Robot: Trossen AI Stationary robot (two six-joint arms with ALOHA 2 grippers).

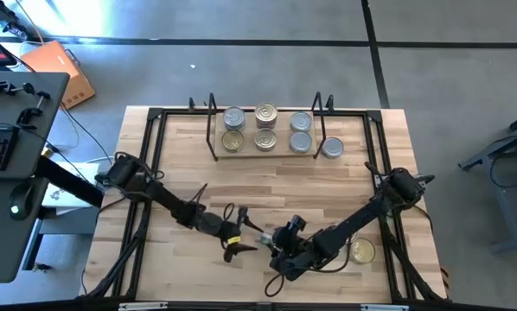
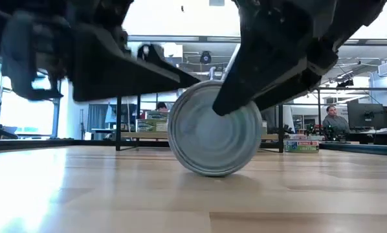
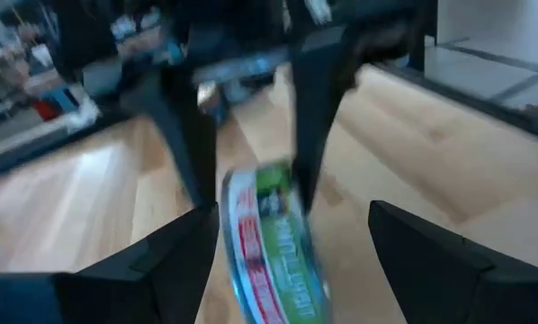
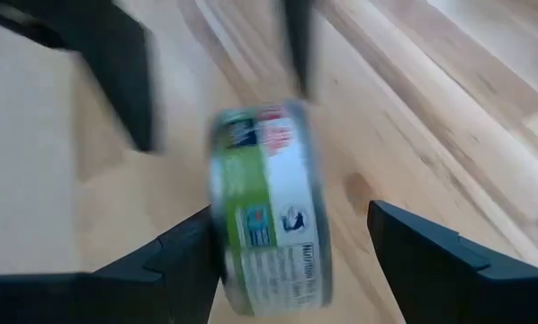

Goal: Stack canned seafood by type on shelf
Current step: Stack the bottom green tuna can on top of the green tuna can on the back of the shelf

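Low view, tin (image 2: 211,129) on edge on wooden tabletop (image 2: 116,194), both hands wide, office behind.

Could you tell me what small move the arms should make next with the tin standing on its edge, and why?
Probably close the left gripper on the tin's flat faces. The tin stands on its rim on the table, free to roll, between that gripper's open fingers with a gap on one side. The right gripper, also open, straddles it from the opposite side.
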